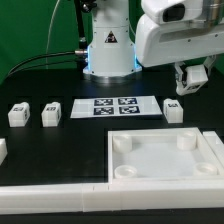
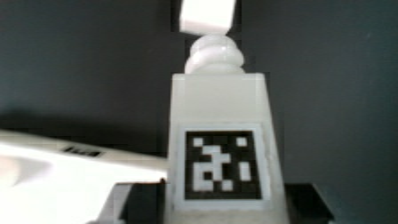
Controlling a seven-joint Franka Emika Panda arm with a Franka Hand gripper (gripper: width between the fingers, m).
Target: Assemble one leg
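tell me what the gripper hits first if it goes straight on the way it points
Likely the loose leg on the table: the wrist view shows a white piece just past the tip of the held leg. Depth is unclear, so the gripper may pass beside it.

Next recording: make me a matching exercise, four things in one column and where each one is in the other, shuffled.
Things:
1. held leg
2. marker board
3. square panel
4. leftmost leg

Places:
a. far toward the exterior view's left
b. clamped in the pincer
c. flat in front of the robot base
d. toward the exterior view's right, round sockets facing up

Pairs: 1-b, 2-c, 3-d, 4-a
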